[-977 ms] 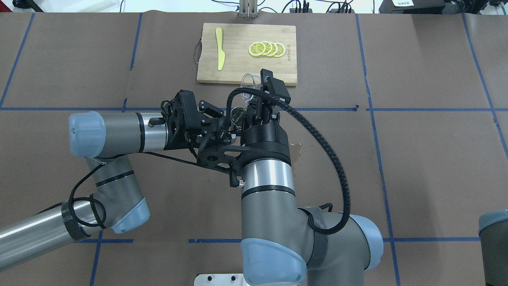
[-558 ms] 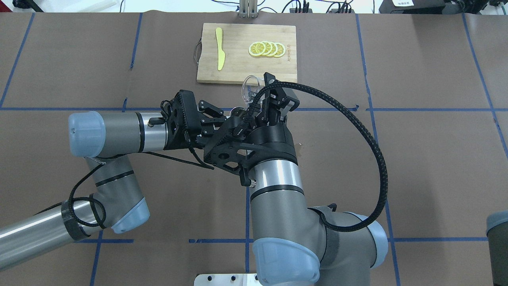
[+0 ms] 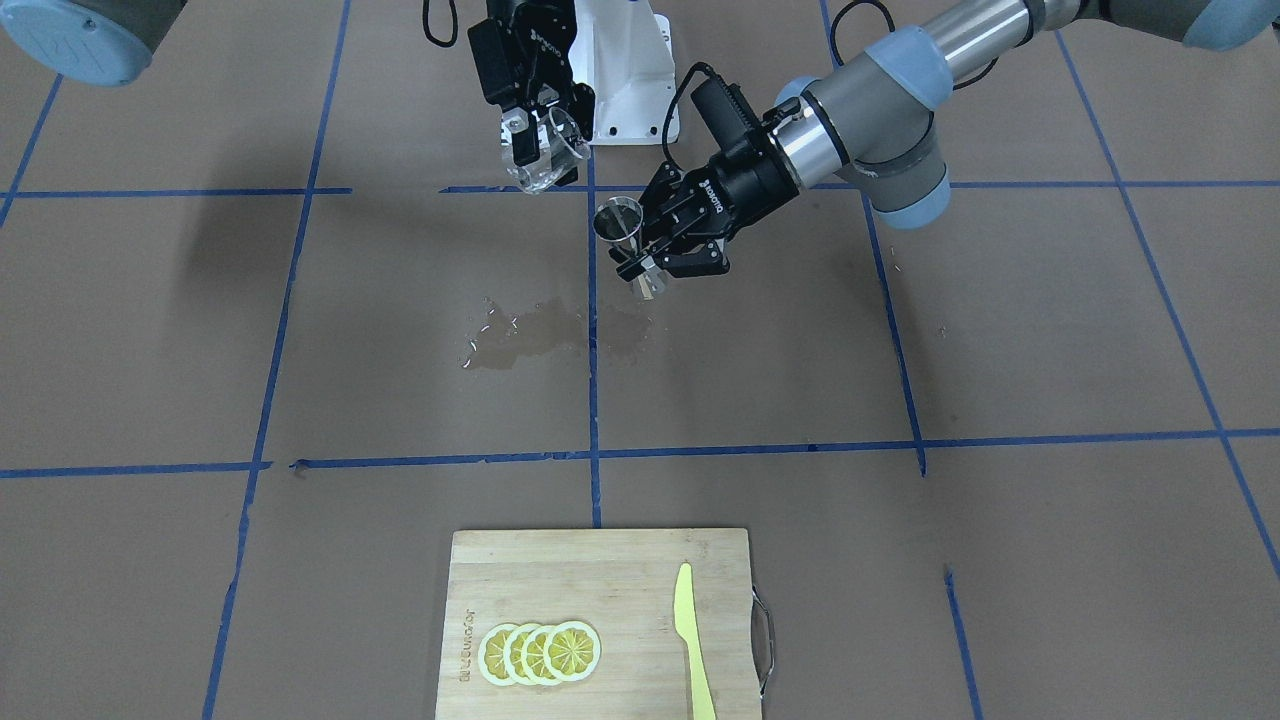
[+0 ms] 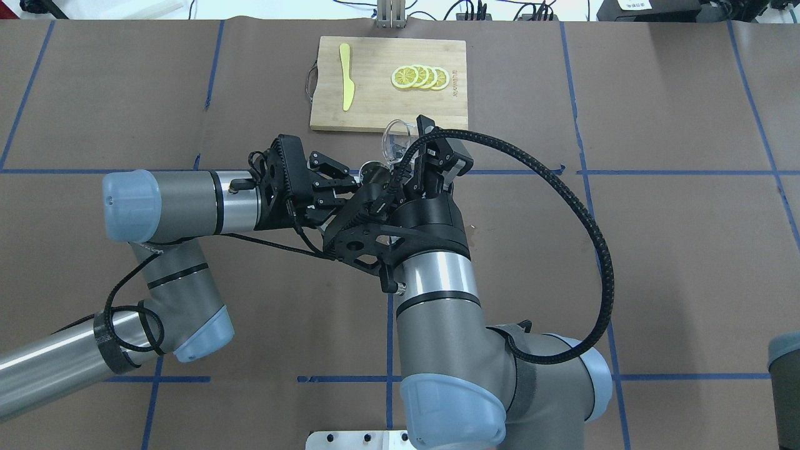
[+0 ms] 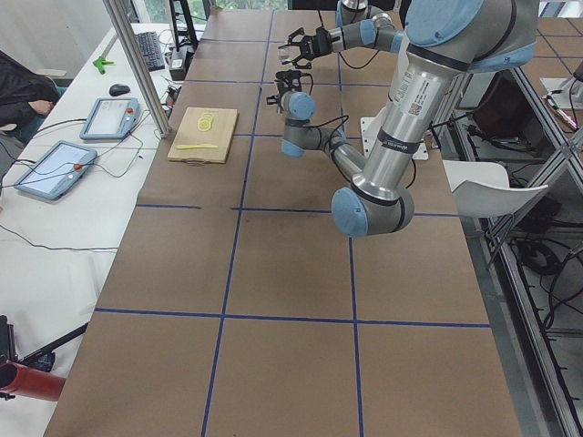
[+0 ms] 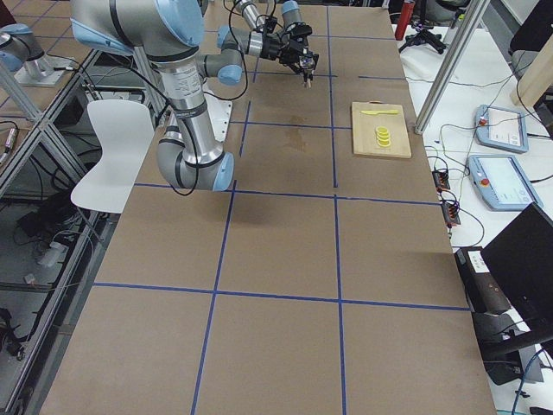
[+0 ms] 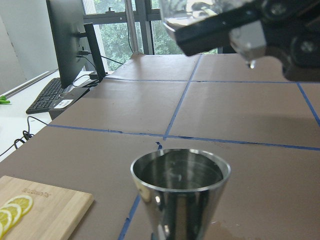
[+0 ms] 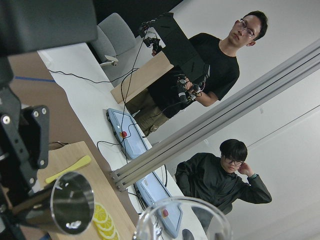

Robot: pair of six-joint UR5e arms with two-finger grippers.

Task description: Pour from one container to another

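My right gripper (image 3: 533, 140) is shut on a clear glass beaker (image 3: 546, 160), held tilted above the table; from overhead the beaker (image 4: 395, 139) pokes out past the right gripper (image 4: 417, 153). My left gripper (image 3: 640, 265) is shut on the narrow waist of a shiny steel jigger (image 3: 618, 221), upright, just below and beside the beaker. Overhead, only the jigger's rim (image 4: 373, 169) shows beside the right wrist. In the left wrist view the jigger's open cup (image 7: 180, 190) fills the foreground, with the beaker (image 7: 192, 11) above it. The right wrist view has the jigger (image 8: 70, 202) left of the beaker's rim (image 8: 182, 220).
A wet patch (image 3: 540, 335) darkens the brown paper under the grippers. A wooden cutting board (image 4: 375, 106) at the far side carries lemon slices (image 4: 420, 77) and a yellow knife (image 4: 345, 76). Two people (image 8: 215, 65) stand beyond the table; tablets (image 6: 497, 125) lie on a side bench.
The right wrist has rolled and swung right, its cable looping outward, and the beaker sits slightly lower. The left arm has carried the jigger a little farther from the robot.
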